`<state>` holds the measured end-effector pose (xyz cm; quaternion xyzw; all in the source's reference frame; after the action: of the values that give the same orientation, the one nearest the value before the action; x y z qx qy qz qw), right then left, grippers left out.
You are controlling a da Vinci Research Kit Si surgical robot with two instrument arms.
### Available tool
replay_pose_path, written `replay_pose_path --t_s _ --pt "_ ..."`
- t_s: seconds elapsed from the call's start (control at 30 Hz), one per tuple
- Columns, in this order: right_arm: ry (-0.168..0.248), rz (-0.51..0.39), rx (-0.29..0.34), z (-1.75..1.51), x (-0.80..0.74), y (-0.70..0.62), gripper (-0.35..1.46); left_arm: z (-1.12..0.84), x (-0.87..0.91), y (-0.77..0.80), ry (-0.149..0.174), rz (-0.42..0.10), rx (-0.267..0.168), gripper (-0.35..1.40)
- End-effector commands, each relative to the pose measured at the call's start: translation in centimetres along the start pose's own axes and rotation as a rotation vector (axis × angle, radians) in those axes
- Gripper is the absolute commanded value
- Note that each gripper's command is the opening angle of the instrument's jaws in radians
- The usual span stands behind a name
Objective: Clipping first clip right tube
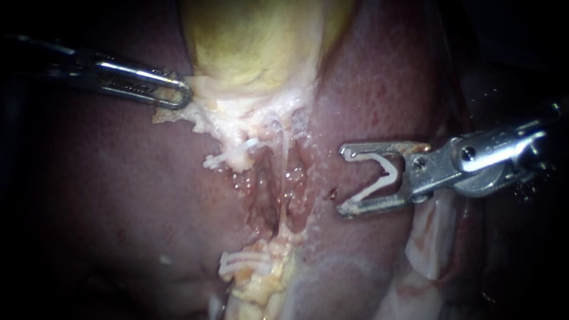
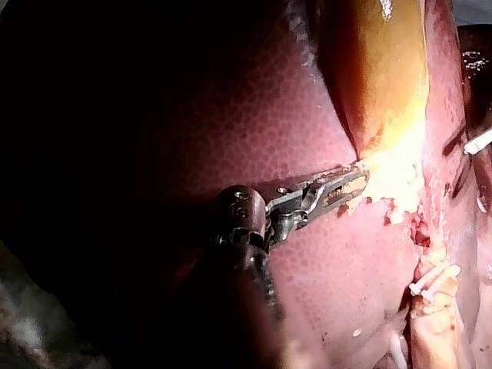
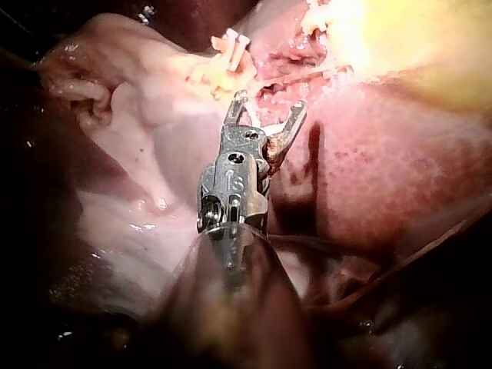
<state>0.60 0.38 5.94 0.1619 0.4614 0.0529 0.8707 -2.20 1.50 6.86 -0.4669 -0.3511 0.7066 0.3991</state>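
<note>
Left instrument, far left, has its jaws closed on pale tissue at the base of the gallbladder. Right instrument carries an open white clip between wide-spread jaws. It lies just right of the thin tube, apart from it, over the liver.

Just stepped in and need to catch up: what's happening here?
The left instrument grips the pale tissue at the lower edge of the gallbladder. The right instrument carries an open white clip over the liver, beside the thin tube but apart from it. The clip is not yet around the tube.
</note>
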Motion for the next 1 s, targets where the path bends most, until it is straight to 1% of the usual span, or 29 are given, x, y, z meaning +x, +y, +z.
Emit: replay_pose_path --t_s 0.03,0.17,0.3,0.37,0.43,0.53,0.57,0.63,0.67,0.7,0.77,0.83,1.0 --pt "0.000 0.000 0.000 0.00 0.00 0.00 0.50 -0.02 0.01 0.02 0.000 0.000 -0.001 -0.35" --pt "0.001 0.000 0.003 0.00 0.00 0.00 0.50 -0.19 0.05 0.13 -0.004 -0.005 -0.009 -0.35" --pt "0.006 0.000 0.011 0.00 0.00 0.00 0.50 -0.43 0.17 0.31 -0.001 -0.015 -0.009 -0.35" --pt "0.006 0.001 0.013 0.01 0.00 0.00 0.50 -0.49 0.23 0.38 0.000 -0.026 -0.007 -0.35" --pt "0.009 0.001 0.024 0.03 0.01 0.00 0.50 -0.50 0.28 0.43 0.003 -0.023 -0.005 -0.35" --pt "0.013 0.001 0.044 0.10 0.02 0.00 0.49 -0.49 0.27 0.46 0.004 -0.024 -0.003 -0.35" --pt "0.019 -0.006 0.059 0.14 0.02 0.00 0.49 -0.49 0.27 0.46 0.004 -0.024 -0.003 -0.35" --pt "0.034 0.015 0.083 0.23 0.01 0.00 0.48 -0.48 0.26 0.46 0.004 -0.023 -0.003 -0.35" --pt "0.044 0.026 0.100 0.28 0.00 -0.01 0.48 -0.48 0.26 0.46 0.004 -0.023 -0.003 -0.35" --pt "0.062 0.046 0.132 0.35 -0.02 -0.01 0.48 -0.48 0.26 0.46 0.004 -0.023 -0.003 -0.35" --pt "0.088 0.071 0.153 0.48 -0.05 0.00 0.48 -0.48 0.26 0.46 0.004 -0.023 -0.003 -0.35" --pt "0.106 0.103 0.166 0.63 -0.10 0.03 0.48 -0.48 0.27 0.46 0.004 -0.023 -0.002 -0.35" --pt "0.145 0.200 0.194 1.01 -0.29 0.13 0.49 -0.48 0.27 0.46 0.004 -0.024 -0.002 -0.35"
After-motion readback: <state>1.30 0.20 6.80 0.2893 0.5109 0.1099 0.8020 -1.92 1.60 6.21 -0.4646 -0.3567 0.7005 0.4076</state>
